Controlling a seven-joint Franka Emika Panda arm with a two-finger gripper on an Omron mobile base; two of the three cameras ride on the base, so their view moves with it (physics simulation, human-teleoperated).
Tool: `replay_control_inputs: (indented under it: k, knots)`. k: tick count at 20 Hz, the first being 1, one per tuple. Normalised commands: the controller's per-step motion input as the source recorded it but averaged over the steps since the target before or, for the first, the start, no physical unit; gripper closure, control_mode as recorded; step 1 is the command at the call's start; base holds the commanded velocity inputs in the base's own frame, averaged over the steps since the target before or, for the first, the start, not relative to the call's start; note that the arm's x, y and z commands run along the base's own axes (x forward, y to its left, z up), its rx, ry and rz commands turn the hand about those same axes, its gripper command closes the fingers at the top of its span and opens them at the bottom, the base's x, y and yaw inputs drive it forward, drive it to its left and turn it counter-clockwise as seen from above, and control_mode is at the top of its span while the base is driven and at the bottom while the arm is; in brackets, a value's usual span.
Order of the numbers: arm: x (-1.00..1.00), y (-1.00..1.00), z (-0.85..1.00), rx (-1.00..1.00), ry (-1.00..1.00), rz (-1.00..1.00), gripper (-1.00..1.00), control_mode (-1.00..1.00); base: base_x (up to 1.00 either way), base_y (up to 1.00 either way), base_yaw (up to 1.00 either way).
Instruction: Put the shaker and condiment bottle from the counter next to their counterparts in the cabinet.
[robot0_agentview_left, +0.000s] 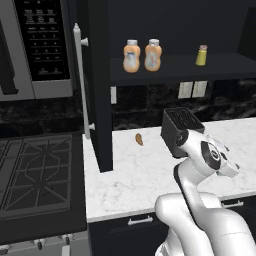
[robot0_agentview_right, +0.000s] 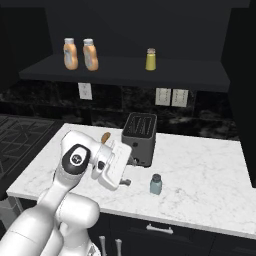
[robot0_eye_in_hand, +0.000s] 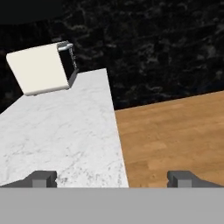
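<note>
The shaker (robot0_agentview_right: 156, 184) stands upright on the counter (robot0_agentview_right: 200, 170), near its front edge, just right of the gripper (robot0_agentview_right: 126, 182) and in front of the black toaster (robot0_agentview_right: 139, 138). Up on the cabinet (robot0_agentview_right: 125, 70) shelf, two orange bottles stand side by side: the condiment bottle (robot0_agentview_right: 90, 54) sits just beside its twin, the other orange bottle (robot0_agentview_right: 70, 54), with the yellow-green shaker (robot0_agentview_right: 151, 59) well apart to their right. In the hand view, the fingertips (robot0_eye_in_hand: 43, 178) sit wide apart, released, nothing between them, looking over the counter edge to wooden floor (robot0_eye_in_hand: 175, 131). A small brown item (robot0_agentview_left: 139, 139) lies on the marble near the open cabinet door (robot0_agentview_left: 97, 85), stove (robot0_agentview_left: 35, 170) to its left.
</note>
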Motion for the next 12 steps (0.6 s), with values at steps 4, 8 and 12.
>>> replay_control_inputs:
  k: [4,8,12]
  knots:
    - [0.00,-0.05,-0.14,-0.08,0.02,0.03,-1.00,-1.00,0.00,0.00,0.00]
    - [0.00,-0.49,-0.78,-0.22,0.00,0.03,-1.00,-1.00,0.00,0.00,0.00]
    - [0.08,-0.26,-0.37,-0.11,0.00,0.02,-1.00,-1.00,0.00,0.00,0.00]
